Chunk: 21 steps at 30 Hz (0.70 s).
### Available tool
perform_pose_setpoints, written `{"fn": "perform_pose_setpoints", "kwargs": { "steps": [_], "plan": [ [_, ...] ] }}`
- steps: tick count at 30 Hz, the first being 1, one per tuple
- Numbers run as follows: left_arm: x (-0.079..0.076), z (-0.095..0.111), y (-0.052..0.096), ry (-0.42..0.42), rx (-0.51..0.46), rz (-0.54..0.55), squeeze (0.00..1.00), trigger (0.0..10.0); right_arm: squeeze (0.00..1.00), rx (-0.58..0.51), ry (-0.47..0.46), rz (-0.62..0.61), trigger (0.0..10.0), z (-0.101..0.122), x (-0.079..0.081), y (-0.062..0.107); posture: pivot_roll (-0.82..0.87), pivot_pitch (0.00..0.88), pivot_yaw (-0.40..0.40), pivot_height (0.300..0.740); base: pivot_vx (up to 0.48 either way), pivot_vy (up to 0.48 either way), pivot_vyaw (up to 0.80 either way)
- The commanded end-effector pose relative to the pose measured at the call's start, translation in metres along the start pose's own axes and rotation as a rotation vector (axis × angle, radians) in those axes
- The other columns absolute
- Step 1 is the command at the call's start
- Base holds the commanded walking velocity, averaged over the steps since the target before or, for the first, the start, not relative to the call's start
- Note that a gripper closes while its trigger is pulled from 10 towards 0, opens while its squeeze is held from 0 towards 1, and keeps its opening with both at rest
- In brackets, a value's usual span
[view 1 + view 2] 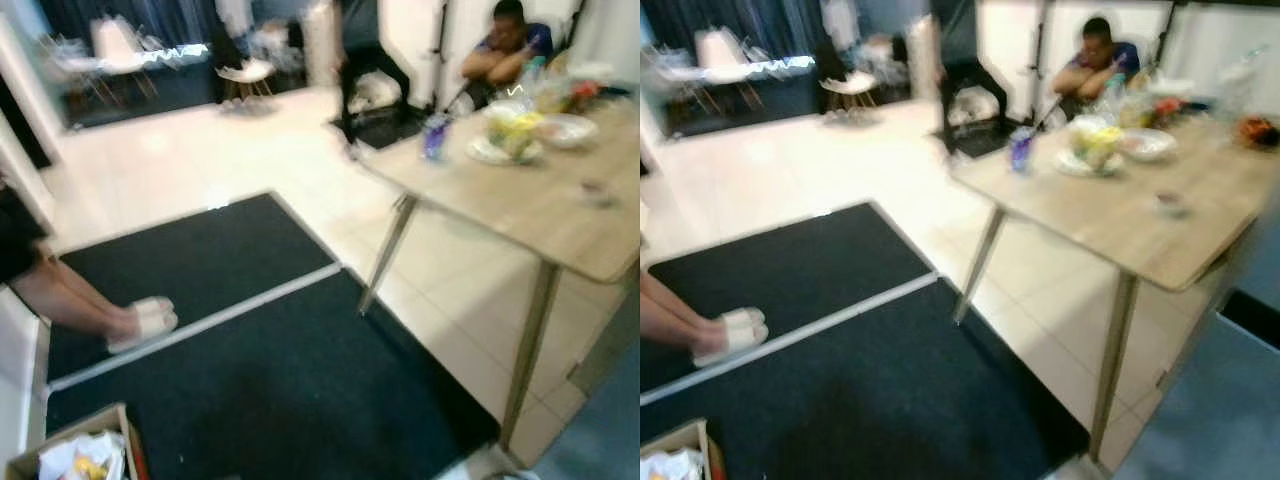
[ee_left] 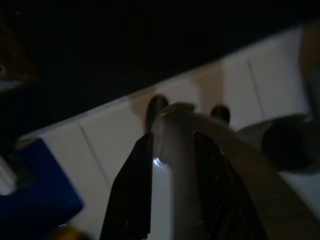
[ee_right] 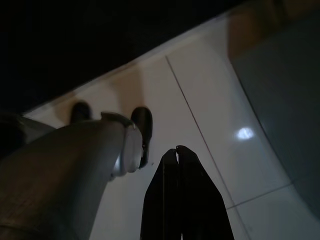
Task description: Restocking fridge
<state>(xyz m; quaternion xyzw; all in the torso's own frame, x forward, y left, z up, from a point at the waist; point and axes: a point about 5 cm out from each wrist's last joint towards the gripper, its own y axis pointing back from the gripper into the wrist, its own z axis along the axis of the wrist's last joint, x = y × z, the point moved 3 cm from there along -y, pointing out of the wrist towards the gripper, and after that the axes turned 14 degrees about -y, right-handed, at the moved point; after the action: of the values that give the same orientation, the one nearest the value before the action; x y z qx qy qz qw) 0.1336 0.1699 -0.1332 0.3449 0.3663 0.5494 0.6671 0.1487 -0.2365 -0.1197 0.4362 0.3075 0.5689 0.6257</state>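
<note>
Blurred room with dark mats [image 1: 270,390] on pale tile. On the right, a wooden table [image 1: 530,205] bearing plates [image 1: 505,150], a bowl [image 1: 565,128] and a blue can [image 1: 434,136] — groceries far right. Left gripper [image 2: 172,150] parted, holding nothing; right gripper [image 3: 176,152] pressed closed, empty — both hanging over tile. Sandalled feet [image 1: 142,322] at left; seated person [image 1: 505,50] far behind.

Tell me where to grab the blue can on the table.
Grip the blue can around its middle, probably from the open floor side: it stands upright near the table edge, with plates behind it. The blur hides finer detail.
</note>
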Motion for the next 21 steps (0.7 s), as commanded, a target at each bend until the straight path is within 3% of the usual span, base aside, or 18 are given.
{"fn": "perform_pose_setpoints", "kwargs": {
  "steps": [1,21],
  "plan": [
    [0.0027,-0.0033,0.0011,-0.008,0.015,0.006,0.00,10.0,0.00,0.002,0.006,0.014,10.0,0.0000,0.0055,-0.0014,-0.07,0.000,0.002,0.740,0.000,0.000,0.79],
    [0.0065,-0.0049,0.0019,-0.034,0.028,0.028,0.00,10.0,0.00,0.006,0.017,0.025,10.0,-0.0011,0.0084,-0.0019,-0.08,0.000,0.005,0.740,0.000,0.000,0.79]
  ]
}}
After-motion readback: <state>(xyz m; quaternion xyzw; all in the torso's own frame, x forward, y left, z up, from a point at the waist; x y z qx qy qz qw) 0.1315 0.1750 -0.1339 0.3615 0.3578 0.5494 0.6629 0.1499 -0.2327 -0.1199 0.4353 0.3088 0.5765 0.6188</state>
